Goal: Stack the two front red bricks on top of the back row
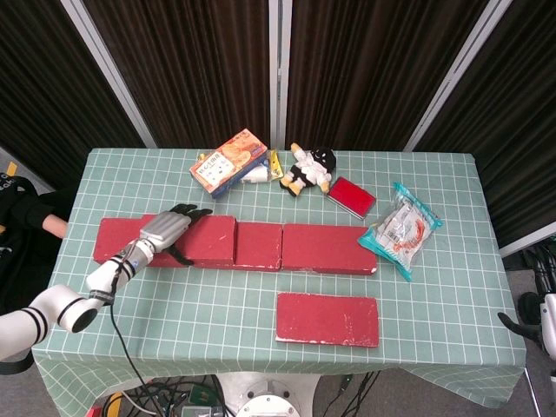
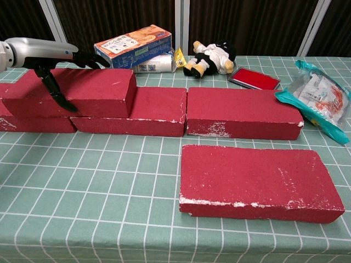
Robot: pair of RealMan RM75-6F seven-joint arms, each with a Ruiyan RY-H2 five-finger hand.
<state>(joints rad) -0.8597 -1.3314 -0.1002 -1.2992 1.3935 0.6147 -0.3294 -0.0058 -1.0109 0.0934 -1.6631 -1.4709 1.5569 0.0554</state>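
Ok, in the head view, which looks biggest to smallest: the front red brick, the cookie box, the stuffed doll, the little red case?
1. Front red brick
2. Cookie box
3. Stuffed doll
4. Little red case

- Both views are bright and evenly lit from overhead.
- Shadows are short and soft beneath the bricks (image 2: 258, 178) at lower right.
- Faint glare shows on the plastic bag (image 1: 401, 228).
- The head view bends slightly at its edges; focus is sharp.
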